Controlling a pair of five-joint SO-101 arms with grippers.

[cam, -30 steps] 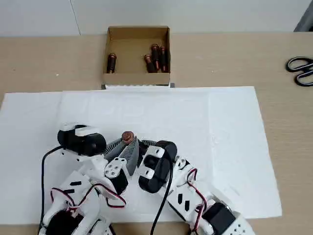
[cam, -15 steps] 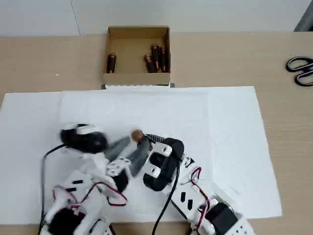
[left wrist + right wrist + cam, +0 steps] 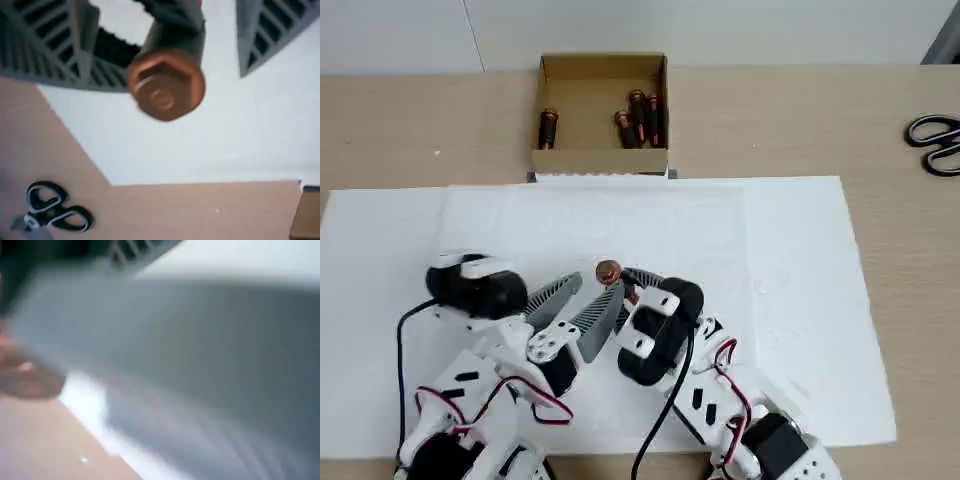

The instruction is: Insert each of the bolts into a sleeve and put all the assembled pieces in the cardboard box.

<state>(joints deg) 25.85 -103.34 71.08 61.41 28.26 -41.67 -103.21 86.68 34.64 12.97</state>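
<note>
We see the bolt [image 3: 608, 271] raised above the white sheet [image 3: 770, 250], over its near half and about midway between its side edges. Its copper head is turned up toward the left wrist camera. The right pincer [image 3: 628, 282] is clenched on its dark shaft, with one serrated finger pressed against it. The left pincer [image 3: 597, 285] is released. Its grey fingers [image 3: 45, 45] are spread in a V with the bolt's head between them. The head sits clear of both fingers, about midway between them. The right wrist view is too blurred for us to read. The box [image 3: 600, 160] sits on the bench just past the sheet's far edge and holds four assembled pieces [image 3: 549, 127], one apart from the other three. Scissors [image 3: 935, 145] lie at the bench's right edge.
</note>
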